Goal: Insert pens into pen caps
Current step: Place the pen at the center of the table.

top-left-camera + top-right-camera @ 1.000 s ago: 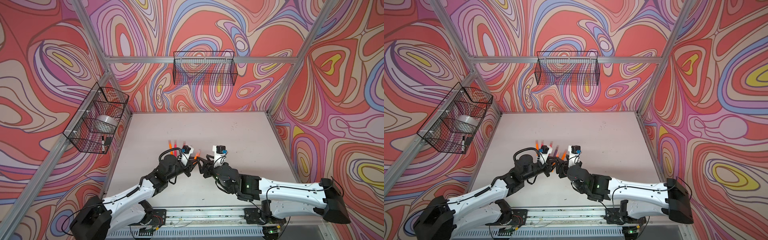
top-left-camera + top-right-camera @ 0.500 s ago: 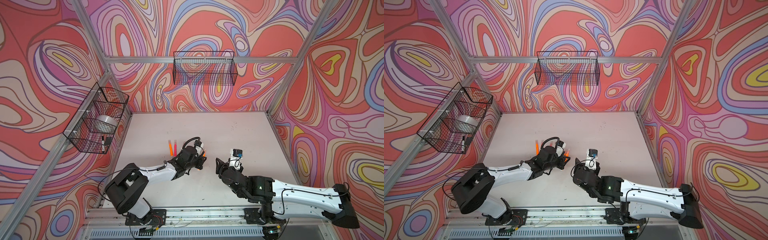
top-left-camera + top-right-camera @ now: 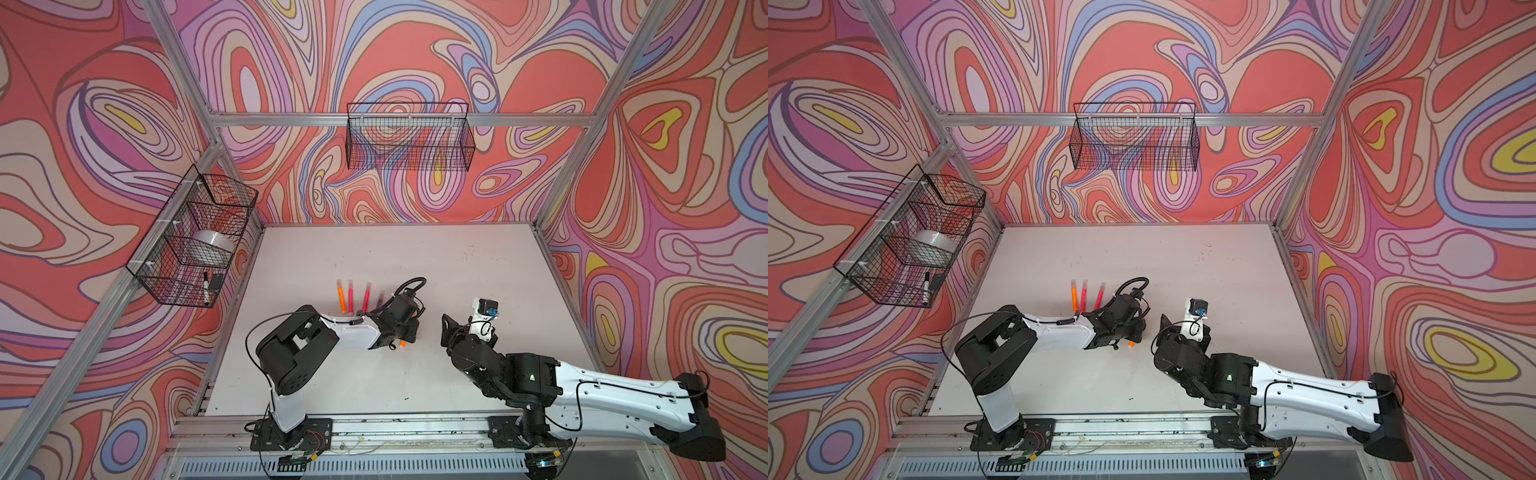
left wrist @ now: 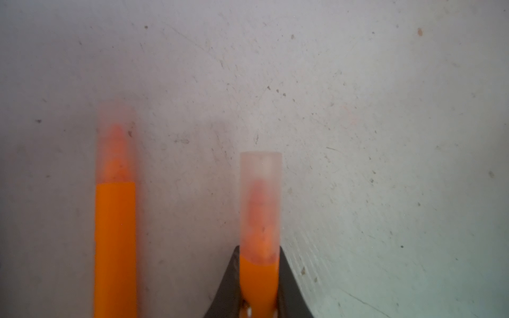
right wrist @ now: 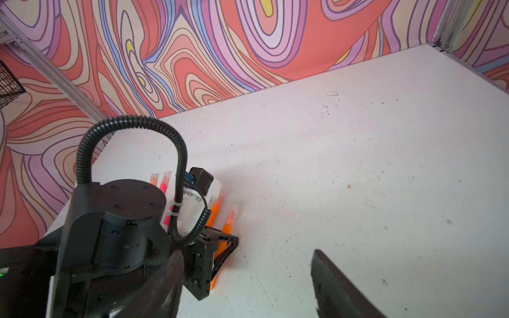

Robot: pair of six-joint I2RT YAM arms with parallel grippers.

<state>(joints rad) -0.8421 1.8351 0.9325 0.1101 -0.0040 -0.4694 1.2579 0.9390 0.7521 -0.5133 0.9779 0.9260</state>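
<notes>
One capped orange pen [image 4: 257,283] clamped in left gripper [image 4: 258,249], right gripper [image 5: 246,253] at its three o'clock, spread wide, holding nothing.

Orange pen [image 4: 257,280], whitish translucent cap [image 4: 260,192]

L gripper [image 4: 258,254]: dark jaws clamp the held orange pen [image 4: 257,280] from both sides, just behind its cap [image 4: 260,198]. That cap is translucent whitish and seated over the tip; tapered tip shows thru as a reddish blur. 2nd orange pen [image 4: 115,247] lies beside it, approx parallel, apart w/ a gap, pointing the same way, w/ a pale 2nd cap [image 4: 116,137] on its tip; out of focus. Below them the table [image 4: 385,124] is whitish-grey, scuffed, w/ dark specks.
</notes>
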